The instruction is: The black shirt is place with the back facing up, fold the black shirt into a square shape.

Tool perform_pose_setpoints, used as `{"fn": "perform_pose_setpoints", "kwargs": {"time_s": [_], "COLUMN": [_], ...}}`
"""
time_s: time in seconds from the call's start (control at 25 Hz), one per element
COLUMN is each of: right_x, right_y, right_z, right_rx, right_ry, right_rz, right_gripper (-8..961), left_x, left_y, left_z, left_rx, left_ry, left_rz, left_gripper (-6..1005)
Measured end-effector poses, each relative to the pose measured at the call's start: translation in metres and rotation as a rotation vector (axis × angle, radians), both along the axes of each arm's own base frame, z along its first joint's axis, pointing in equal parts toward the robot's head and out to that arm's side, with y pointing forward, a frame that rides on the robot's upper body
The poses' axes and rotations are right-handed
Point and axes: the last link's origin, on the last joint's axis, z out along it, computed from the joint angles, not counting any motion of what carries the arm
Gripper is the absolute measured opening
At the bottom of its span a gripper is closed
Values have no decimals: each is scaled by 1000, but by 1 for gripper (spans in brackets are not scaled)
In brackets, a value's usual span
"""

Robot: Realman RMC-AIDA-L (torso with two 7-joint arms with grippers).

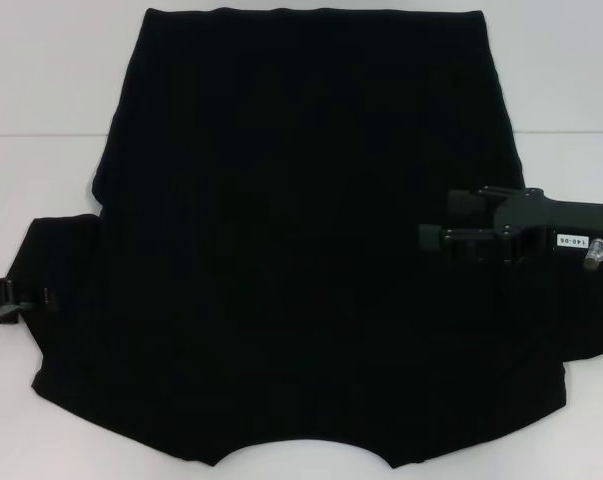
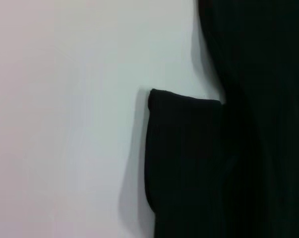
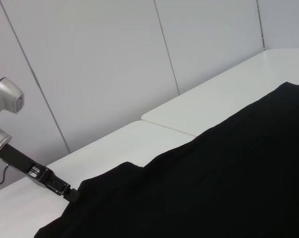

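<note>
While the large plain black cloth T-shirt (image 1: 301,250) is spread flat on the white surface (image 1: 41,90), the right pincer (image 1: 436,225) is held apart over its right side; the left pincer (image 1: 11,297) is set at its left sleeve, grip undeterminable.

Only legible txt: small white sticker label (image 1: 572,241) on the dark metal right gripper (image 1: 451,222) assy, head view, reads approx "140-05"; digits small, not 100% sure. Large plain black cloth shirt (image 1: 301,250): no print showing.
</note>
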Motion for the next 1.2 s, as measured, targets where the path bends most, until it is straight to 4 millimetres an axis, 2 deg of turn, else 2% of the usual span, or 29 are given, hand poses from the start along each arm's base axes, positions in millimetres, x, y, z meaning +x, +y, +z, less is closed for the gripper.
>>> {"fn": "perform_pose_setpoints", "kwargs": {"time_s": [0.8, 1.0, 1.12, 1.2], "right_x": [1, 1, 1, 1], "right_y": [0, 0, 0, 0], "right_z": [2, 2, 2, 2], "right_rx": [5, 7, 7, 7], "right_ry": [6, 8, 8, 8], "right_rz": [-4, -2, -1, 0], "right_gripper": [916, 915, 916, 916], "left_x": [7, 8, 8, 8], "left_y": [13, 14, 15, 15], "left_z": [-4, -4, -4, -5], "left_rx": [-2, -2, 2, 1], "left_ry": [37, 43, 47, 48], "left_rz": [-37, -40, -42, -42], "left_gripper": [641, 511, 284, 194]}}
